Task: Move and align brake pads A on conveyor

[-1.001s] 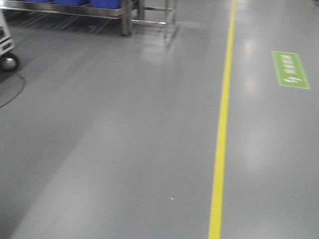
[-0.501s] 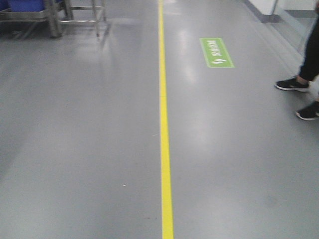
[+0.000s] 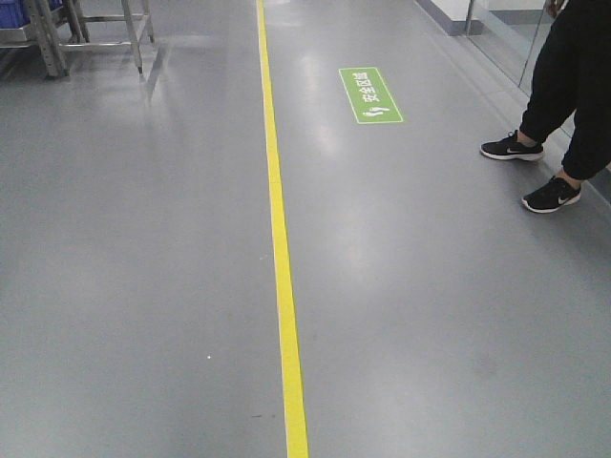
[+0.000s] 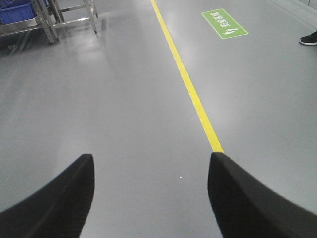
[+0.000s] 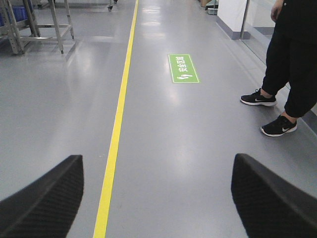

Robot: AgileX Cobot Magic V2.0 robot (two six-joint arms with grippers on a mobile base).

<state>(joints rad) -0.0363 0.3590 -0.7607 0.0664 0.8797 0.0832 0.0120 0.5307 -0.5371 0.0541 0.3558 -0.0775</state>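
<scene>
Brake pads: not in any view. Conveyor: not in view either, so their position can't be given. All three cameras show mostly grey floor (image 3: 143, 286).

Handling, judged from the task wording alone: pads are likely stiff, fairly heavy for their size, with a gritty face that shouldn't slip. Best taken across the short width near the middle, then slid or set flat for lining up.

Left pincer (image 4: 150, 163): fingers spread wide, nothing between them, hanging over the floor. Right pincer (image 5: 157, 163): same, spread wide and empty.

Around: yellow line (image 3: 277, 219) runs down the floor, with a green floor sign (image 3: 370, 94) to its right. A person (image 3: 573, 86) in black trousers and black trainers stands at the right edge, cut off above the waist. Steel rack (image 3: 57, 38) sits top left, only its legs showing; a blue bin (image 4: 17, 11) is on it in the left wrist view. The sign text is too small to read.
</scene>
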